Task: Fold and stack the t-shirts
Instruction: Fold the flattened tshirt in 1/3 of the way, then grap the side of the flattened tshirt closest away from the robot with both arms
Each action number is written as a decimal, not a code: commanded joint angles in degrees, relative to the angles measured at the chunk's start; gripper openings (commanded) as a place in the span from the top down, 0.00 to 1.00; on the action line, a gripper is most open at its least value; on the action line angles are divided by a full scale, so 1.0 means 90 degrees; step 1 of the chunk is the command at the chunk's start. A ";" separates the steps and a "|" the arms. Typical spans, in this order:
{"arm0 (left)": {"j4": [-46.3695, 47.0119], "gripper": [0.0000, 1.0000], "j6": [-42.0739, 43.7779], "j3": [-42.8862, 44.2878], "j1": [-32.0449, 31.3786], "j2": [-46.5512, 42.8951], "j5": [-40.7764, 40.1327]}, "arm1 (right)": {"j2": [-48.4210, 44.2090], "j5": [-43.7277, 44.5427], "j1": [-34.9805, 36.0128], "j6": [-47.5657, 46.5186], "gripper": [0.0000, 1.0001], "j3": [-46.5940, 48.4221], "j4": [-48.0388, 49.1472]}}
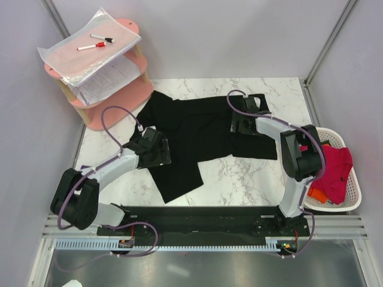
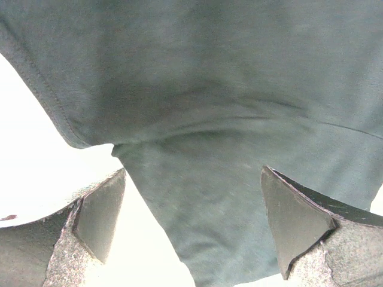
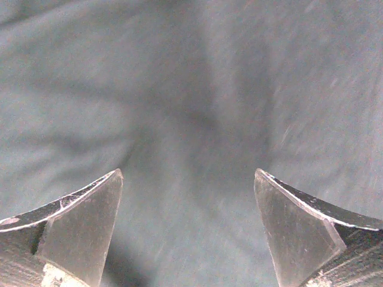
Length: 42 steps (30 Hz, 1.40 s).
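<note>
The marble surface [image 1: 251, 173] fills the middle of the frame, with the black t-shirt [image 1: 197, 128] lying crumpled across its centre. At the right edge, a white basket [image 1: 357, 191] holds a red t-shirt [image 1: 336, 167] and an orange t-shirt [image 1: 317, 194]. The left end effector [image 2: 191, 221] and right end effector [image 3: 188, 221] hang spread wide over black cloth, pinching nothing.

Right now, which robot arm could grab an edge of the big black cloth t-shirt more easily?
Probably left. The open left gripper hangs over an edge of the black t-shirt, with white marble table beside it. The right gripper sees only cloth.
</note>
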 commanded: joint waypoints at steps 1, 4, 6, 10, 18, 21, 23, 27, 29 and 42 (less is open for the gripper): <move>0.0017 0.00 0.0201 -0.0069 -0.0100 -0.1064 0.0471 | -0.1242 -0.0202 0.0165 0.0072 0.02 -0.0387 -0.0049; -0.0061 0.00 0.0035 -0.0430 -0.0110 -0.1736 0.0638 | -0.1867 -0.0543 -0.0020 0.0384 0.02 -0.0846 0.0039; -0.0188 0.01 -0.0140 -0.0616 -0.0120 -0.2031 0.0736 | -0.2171 -0.0535 -0.0255 0.0512 0.02 -0.1237 0.0039; -0.0315 0.01 -0.0365 -0.1104 -0.0236 -0.2286 0.1097 | -0.2816 -0.0457 -0.0597 0.0698 0.02 -0.1872 -0.0048; -0.0403 0.01 -0.1088 -0.1554 -0.0910 -0.2023 0.1137 | -0.3432 0.0304 -0.0763 0.1498 0.02 -0.2839 -0.0449; -0.0403 0.02 -0.1283 -0.1711 -0.1145 -0.1867 0.1059 | -0.3569 0.0558 -0.0773 0.1674 0.02 -0.2986 -0.0615; -0.0481 0.03 -0.1381 -0.1741 -0.1398 -0.1798 0.0845 | -0.3637 0.0647 -0.0773 0.1723 0.02 -0.3025 -0.0683; -0.0540 0.05 -0.1430 -0.1653 -0.1614 -0.1622 0.0727 | -0.3638 0.0725 -0.0792 0.1830 0.02 -0.3045 -0.0781; -0.0579 0.06 -0.1381 -0.1565 -0.1682 -0.1476 0.0688 | -0.3638 0.0793 -0.0783 0.1918 0.02 -0.3093 -0.0840; -0.0560 0.47 -0.1362 -0.1398 -0.1858 -0.1212 0.0863 | -0.3736 0.0882 -0.1739 0.2407 0.02 -0.3328 -0.0684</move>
